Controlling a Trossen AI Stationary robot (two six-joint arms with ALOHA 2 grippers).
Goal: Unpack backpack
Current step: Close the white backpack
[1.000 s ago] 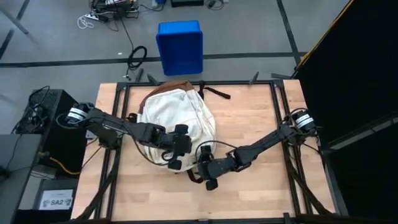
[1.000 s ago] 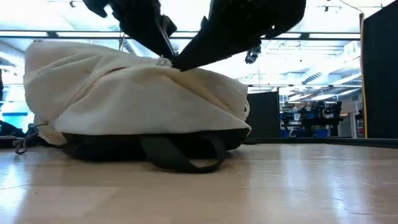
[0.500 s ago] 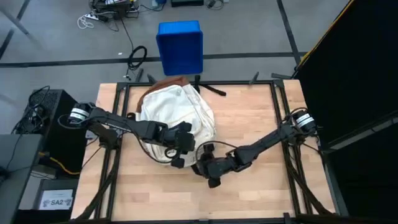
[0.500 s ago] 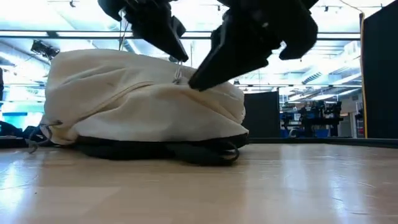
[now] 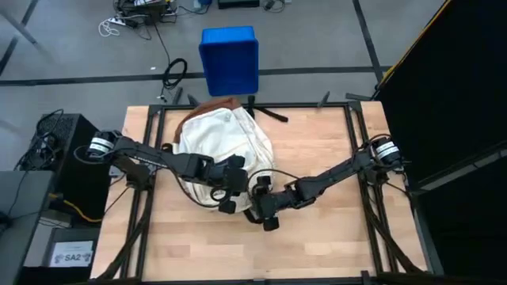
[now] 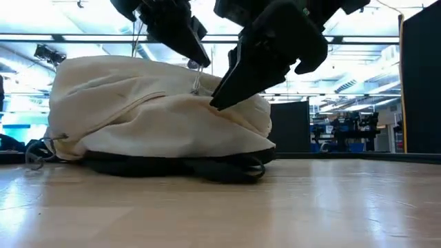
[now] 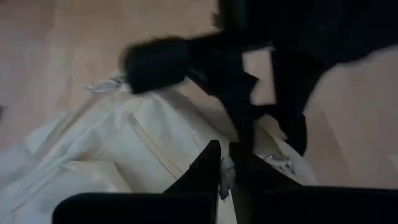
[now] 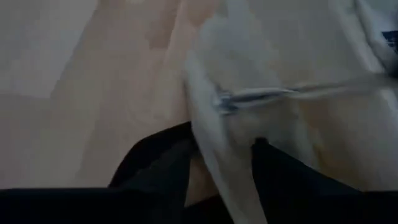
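The cream-white backpack [image 5: 226,142] lies flat on the wooden table, left of centre, its brown base [image 5: 207,105] toward the far edge and its dark straps [image 6: 227,169] under it. Both grippers are at its near end. My left gripper [image 5: 238,184] is above the top of the backpack [image 6: 138,103], shut on a silver zip pull. My right gripper [image 5: 253,195] comes in from the right, and its fingers stand around a ridge of the cream fabric [image 8: 217,134] beside the zip. My left gripper pinches the small silver zip pull [image 7: 225,175] between its two fingertips, slanting down from above. The pull is drawn up a little off the backpack's top [image 6: 196,69]. My right gripper has a raised fold of cream fabric [image 8: 214,146] between its two fingers [image 8: 163,158], next to the zip line. It slants down from the table's right and near side, its tips on the backpack's top [image 6: 215,105]. The backpack stays on the table.
A blue bin [image 5: 230,57] stands on the floor beyond the far edge. A black strap end [image 5: 271,115] lies by the backpack's base. Bare wood [image 5: 325,150] stretches to the right and along the near edge. A metal frame [image 5: 356,142] borders the table.
The backpack has slid toward the table's far edge and bunched shorter; the strap loop that lay in front of it is now tucked under. My left gripper followed, still shut on the zip pull. My right gripper has moved toward the far edge and onto the backpack's near end.
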